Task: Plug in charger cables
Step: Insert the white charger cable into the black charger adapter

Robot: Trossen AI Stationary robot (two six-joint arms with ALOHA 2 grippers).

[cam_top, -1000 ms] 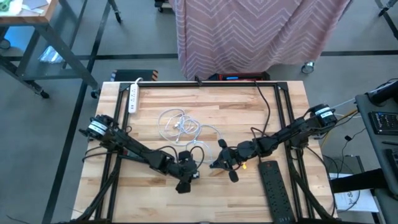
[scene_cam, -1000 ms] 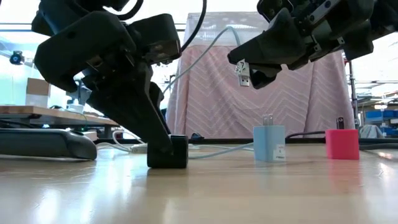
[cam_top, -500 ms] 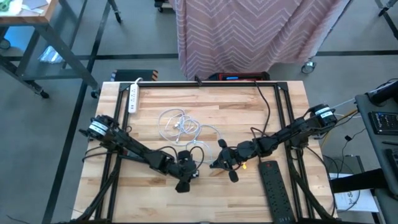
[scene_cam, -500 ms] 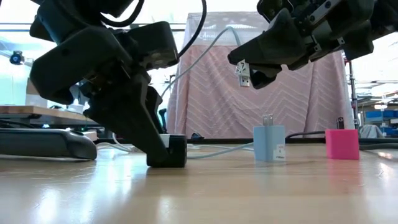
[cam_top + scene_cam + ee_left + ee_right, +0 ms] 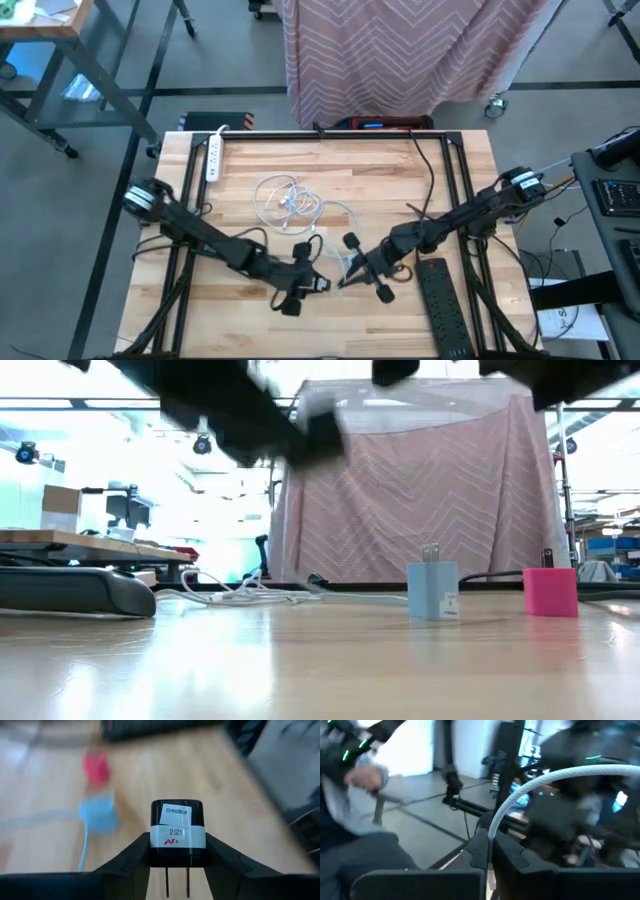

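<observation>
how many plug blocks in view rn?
3: a black plug block clamped in the left gripper, plus a light blue block and a pink block standing on the table. Others may be hidden.

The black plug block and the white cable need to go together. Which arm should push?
Probably the right. Right gripper pinches the white cable near its end; left gripper just steadies the black plug block.

We read text in one place only: the black plug block (image 5: pixel 177 833) held between the left gripper's (image 5: pixel 176 851) fingers. A small white sticker near its top says "CHRGBLK". On the white band below it we read "2(2)" in dark print, and under that a short red mark that looks like "AE", though we cannot make out its last characters. Nothing else in any view carries print we can read.
</observation>
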